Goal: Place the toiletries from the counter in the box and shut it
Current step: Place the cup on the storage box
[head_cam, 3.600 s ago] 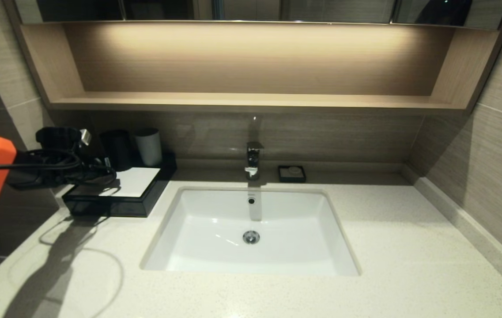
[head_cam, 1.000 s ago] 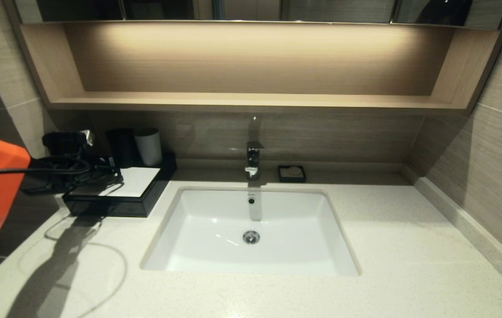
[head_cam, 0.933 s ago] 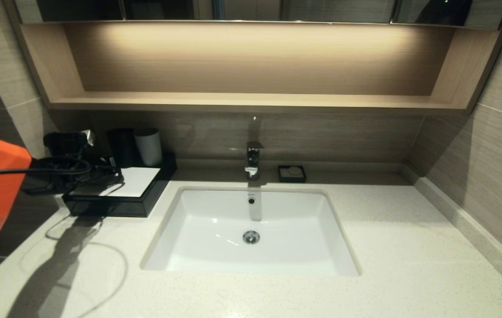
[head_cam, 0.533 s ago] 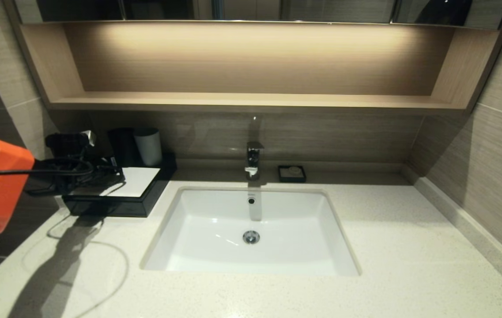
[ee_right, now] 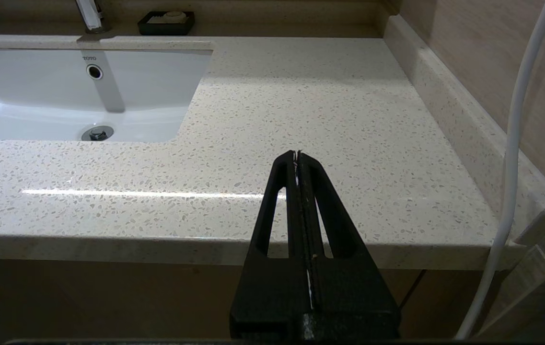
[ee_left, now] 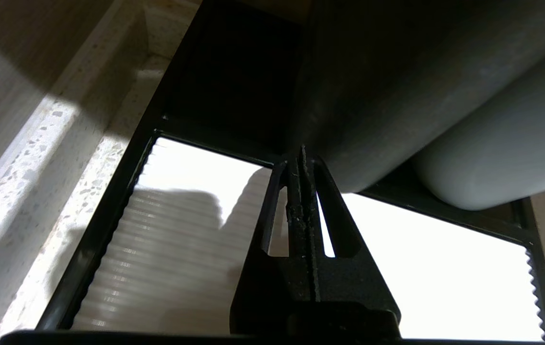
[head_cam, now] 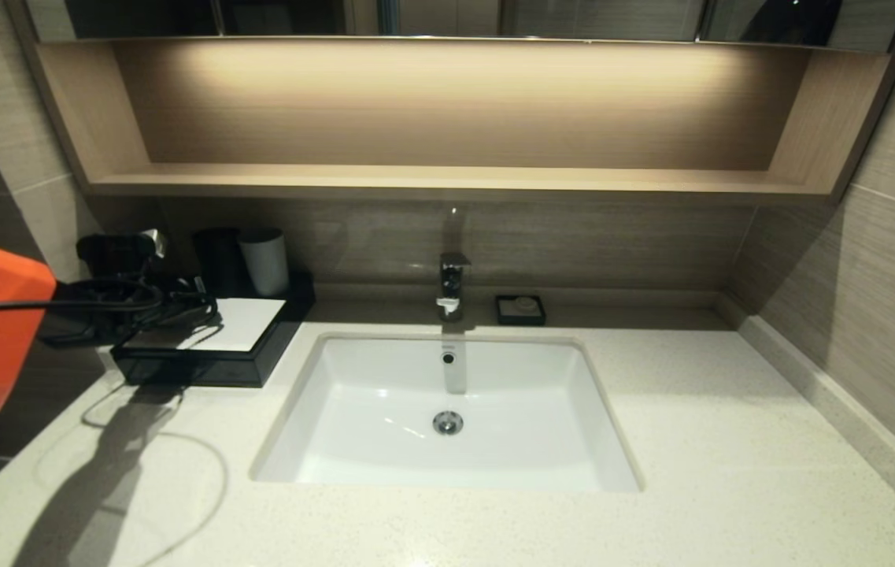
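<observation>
- Your left gripper (ee_left: 301,158), fingers pressed together and empty, hovered over the flat black white-topped box (head_cam: 207,346); it nearly touched the dark smoky tumbler (ee_left: 373,86); a nudge could topple it.
- Your right gripper (ee_right: 297,158), likewise pressed together, hung before the cream speckled counter (ee_right: 301,105).

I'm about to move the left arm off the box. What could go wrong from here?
The left gripper, shut, sits just above the box top and close to the dark tumbler and white cup; a sideways swing might topple them. Its cable drapes low and could snag.

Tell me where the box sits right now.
In the head view the box sits at the counter's far left, beside the sink, with the shut left gripper over its white top.
</observation>
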{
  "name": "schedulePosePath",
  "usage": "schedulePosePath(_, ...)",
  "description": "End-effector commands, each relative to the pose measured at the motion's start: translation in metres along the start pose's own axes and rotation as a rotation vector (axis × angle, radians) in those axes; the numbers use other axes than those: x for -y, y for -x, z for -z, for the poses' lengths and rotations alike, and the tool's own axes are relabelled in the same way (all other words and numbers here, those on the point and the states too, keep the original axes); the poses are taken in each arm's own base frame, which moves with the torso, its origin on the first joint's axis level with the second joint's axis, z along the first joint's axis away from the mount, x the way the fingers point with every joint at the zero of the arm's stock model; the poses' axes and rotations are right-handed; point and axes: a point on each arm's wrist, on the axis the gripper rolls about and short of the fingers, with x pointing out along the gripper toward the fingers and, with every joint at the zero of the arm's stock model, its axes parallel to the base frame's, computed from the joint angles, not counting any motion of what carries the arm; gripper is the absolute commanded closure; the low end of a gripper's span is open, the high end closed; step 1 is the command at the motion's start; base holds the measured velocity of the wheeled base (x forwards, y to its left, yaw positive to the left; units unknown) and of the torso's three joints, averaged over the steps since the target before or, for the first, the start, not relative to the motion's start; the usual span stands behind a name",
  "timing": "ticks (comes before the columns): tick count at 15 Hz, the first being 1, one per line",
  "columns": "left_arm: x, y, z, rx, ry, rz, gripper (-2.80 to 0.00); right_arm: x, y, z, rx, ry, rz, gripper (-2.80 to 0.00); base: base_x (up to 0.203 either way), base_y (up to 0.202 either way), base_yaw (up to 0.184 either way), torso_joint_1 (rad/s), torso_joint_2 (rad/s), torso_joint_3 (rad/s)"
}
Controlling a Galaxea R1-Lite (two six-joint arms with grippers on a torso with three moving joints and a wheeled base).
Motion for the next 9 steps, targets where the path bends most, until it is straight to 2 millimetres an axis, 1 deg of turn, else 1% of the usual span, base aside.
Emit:
schedulePosePath(1,0.002,0.011,-0.007,0.008,0.003,0.001,0.0,0.0,0.0,0.0,-0.001,0.0,0.0,0.0,0.0,0.0,0.0,0.0,0.0,0.0)
schedulePosePath(5,0.005,0.035,-0.015,0.002,0.018,-0.01,0.0,0.0,0.0,0.0,-0.001,0.0,0.0,0.0,0.0,0.0,0.0,0.0,0.0,0.0)
schedulePosePath(9,0.004,0.075,-0.022,-0.006,0.037,-0.036,0.0,0.0,0.0,0.0,-0.001,0.0,0.0,0.0,0.0,0.0,0.0,0.0,0.0,0.0)
